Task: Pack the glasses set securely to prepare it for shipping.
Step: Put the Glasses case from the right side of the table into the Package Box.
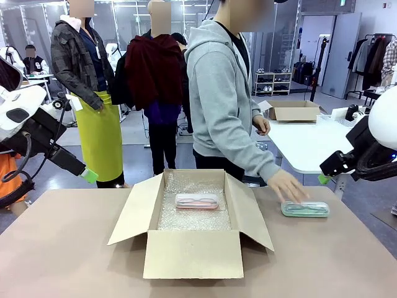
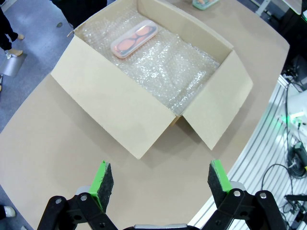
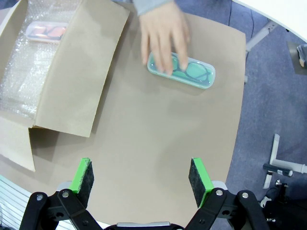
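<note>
The pale pink glasses case (image 1: 196, 200) lies flat on bubble wrap inside the open cardboard box (image 1: 192, 254); it is also in the left wrist view (image 2: 134, 39) and the right wrist view (image 3: 45, 31). On the table to the right of the box rests the mint green case (image 1: 305, 209) (image 3: 196, 74), with a person's hand (image 1: 286, 185) (image 3: 165, 38) laid on its left end. My left gripper (image 2: 161, 177) hovers open above the table beside the box. My right gripper (image 3: 140, 175) hangs open over bare table, short of the mint case. Both are empty.
The box's four flaps (image 1: 133, 208) stand spread outward, and bubble wrap (image 2: 177, 72) lines its floor. The person in a grey hoodie (image 1: 223, 93) stands at the far side. A white table (image 1: 310, 139) with another box is behind.
</note>
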`<state>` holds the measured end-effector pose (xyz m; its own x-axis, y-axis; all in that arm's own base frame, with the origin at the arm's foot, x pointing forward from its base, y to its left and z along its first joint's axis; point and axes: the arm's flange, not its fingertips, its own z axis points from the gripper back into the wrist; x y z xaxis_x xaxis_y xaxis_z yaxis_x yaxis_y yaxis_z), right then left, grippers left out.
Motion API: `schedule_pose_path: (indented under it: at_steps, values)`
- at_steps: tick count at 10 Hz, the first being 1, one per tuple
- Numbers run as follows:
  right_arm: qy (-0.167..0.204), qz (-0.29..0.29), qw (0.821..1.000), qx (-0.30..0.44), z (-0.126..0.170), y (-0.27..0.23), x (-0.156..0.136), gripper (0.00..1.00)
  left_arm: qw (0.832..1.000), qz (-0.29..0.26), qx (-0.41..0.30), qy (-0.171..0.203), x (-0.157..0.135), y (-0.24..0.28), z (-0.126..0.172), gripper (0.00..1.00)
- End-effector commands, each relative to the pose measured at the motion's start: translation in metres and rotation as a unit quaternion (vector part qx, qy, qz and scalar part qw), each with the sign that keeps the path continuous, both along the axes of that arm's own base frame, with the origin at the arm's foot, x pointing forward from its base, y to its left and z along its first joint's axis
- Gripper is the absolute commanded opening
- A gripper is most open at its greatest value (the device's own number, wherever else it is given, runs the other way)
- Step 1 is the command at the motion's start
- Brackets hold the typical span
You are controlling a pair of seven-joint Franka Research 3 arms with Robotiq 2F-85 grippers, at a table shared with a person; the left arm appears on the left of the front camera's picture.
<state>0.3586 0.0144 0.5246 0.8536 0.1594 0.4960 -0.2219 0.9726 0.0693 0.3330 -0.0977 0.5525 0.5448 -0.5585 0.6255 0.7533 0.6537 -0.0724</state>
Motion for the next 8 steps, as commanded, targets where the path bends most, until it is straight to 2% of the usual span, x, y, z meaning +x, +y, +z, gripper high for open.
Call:
schedule_pose_path:
  at_steps: [1, 3, 4, 6, 8]
  values:
    - [0.001, -0.003, 1.0, -0.003, -0.001, 0.001, 0.0, 1.0, 1.0, -0.007, -0.006, -0.001, 0.0, 0.001, 0.001, 1.0]
    - [0.0, 0.0, 1.0, 0.0, 0.0, 0.0, 0.0, 1.0, 1.0, -0.007, -0.006, -0.001, 0.0, 0.001, 0.001, 1.0]
    - [0.024, -0.003, 1.0, 0.02, 0.002, -0.004, 0.012, 1.0, 1.0, -0.007, -0.006, -0.001, 0.0, 0.001, 0.001, 1.0]
    - [0.033, -0.027, 0.999, 0.033, 0.009, -0.016, 0.045, 1.0, 1.0, -0.007, -0.006, -0.001, 0.0, 0.001, 0.001, 1.0]
    - [0.052, -0.035, 0.998, 0.011, 0.007, -0.02, 0.094, 1.0, 1.0, -0.007, -0.006, -0.001, 0.0, 0.001, 0.001, 1.0]
